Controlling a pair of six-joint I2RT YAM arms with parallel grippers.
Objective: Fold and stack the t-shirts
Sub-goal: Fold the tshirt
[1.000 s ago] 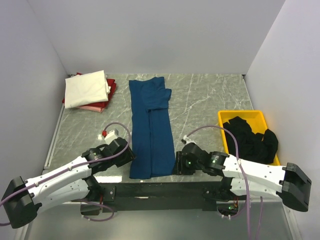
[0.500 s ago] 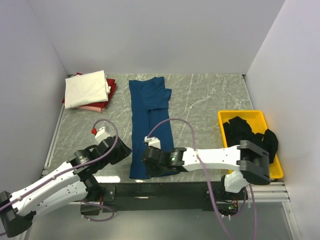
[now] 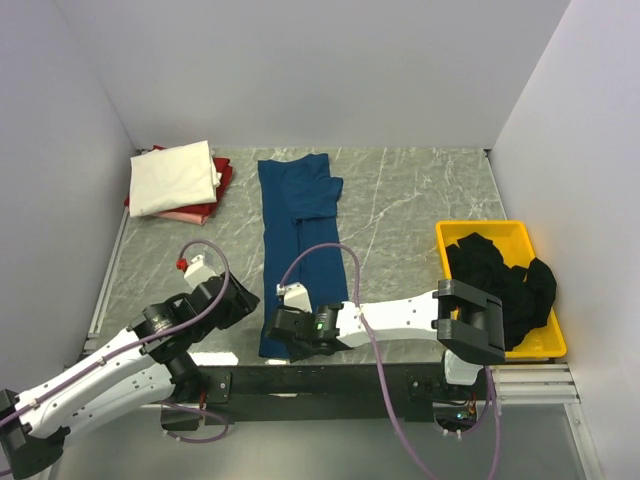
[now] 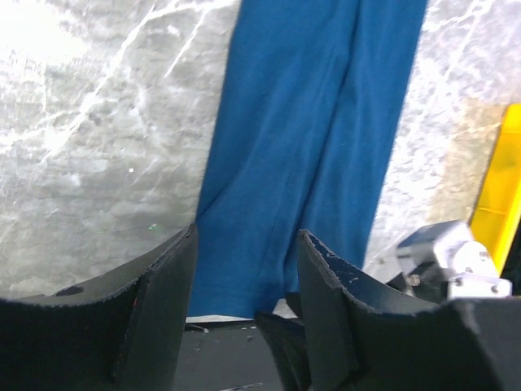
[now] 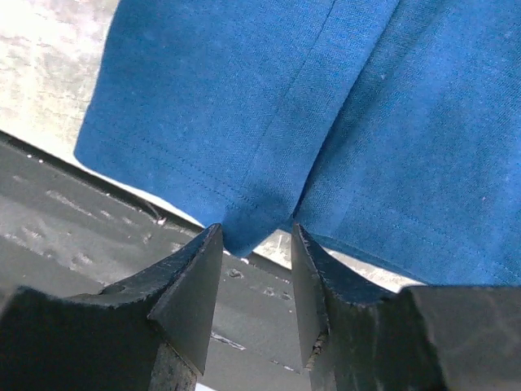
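Note:
The dark blue t-shirt (image 3: 300,250) lies in a long narrow strip down the middle of the table, folded lengthwise. It runs through the middle of the left wrist view (image 4: 309,130) and fills the right wrist view (image 5: 326,98). My right gripper (image 3: 280,335) reaches left across the near edge; it is open (image 5: 255,232), with the shirt's near hem fold hanging between the jaws. My left gripper (image 3: 243,300) is open and empty (image 4: 247,236), just left of the shirt's near left edge. A folded cream t-shirt (image 3: 173,177) lies on a red one (image 3: 222,180) at the back left.
A yellow plastic tray (image 3: 480,228) at the right edge holds crumpled black t-shirts (image 3: 505,285); its rim shows in the left wrist view (image 4: 505,187). The black base bar (image 3: 330,380) runs along the near table edge. Grey walls close in three sides.
My right arm has swung left along the shirt's near hem, from its right corner to near its left corner. My left gripper has shifted slightly left and back.

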